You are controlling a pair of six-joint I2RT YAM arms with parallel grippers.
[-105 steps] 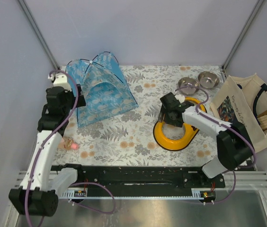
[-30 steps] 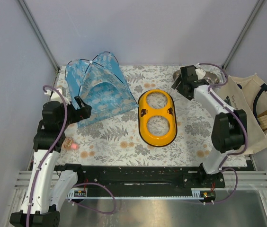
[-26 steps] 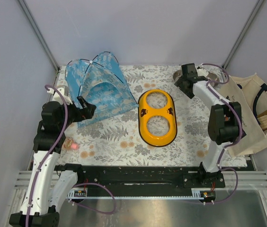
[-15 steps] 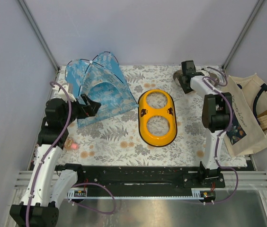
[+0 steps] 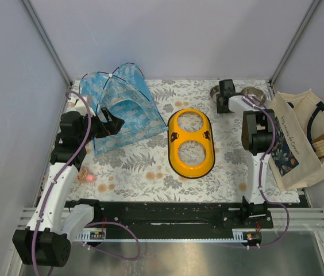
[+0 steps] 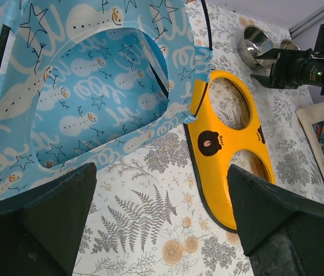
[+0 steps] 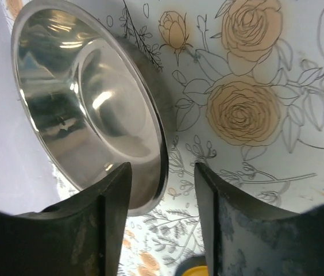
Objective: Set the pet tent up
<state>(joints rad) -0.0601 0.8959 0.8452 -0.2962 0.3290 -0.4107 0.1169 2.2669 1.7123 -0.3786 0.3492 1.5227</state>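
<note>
The pet tent [image 5: 119, 106] stands at the back left of the floral mat, light blue with snowman print, black poles and an arched doorway; it fills the upper left of the left wrist view [image 6: 87, 86]. My left gripper [image 5: 111, 123] is open and empty just in front of the tent's doorway, its jaws wide apart [image 6: 159, 227]. My right gripper [image 5: 224, 98] is open at the back right, its jaws straddling the rim of a steel bowl [image 7: 87, 109] without clamping it.
A yellow two-hole bowl holder [image 5: 191, 142] lies mid-mat, also in the left wrist view [image 6: 236, 155]. A second steel bowl [image 5: 253, 95] sits at the back right. A cloth tote bag [image 5: 305, 138] lies at the right edge. A small pink object [image 5: 86, 178] lies near left.
The yellow holder was moved from right of centre to mid-mat and released. My right gripper went back to the steel bowls. My left gripper moved sideways and turned toward the tent's doorway.
</note>
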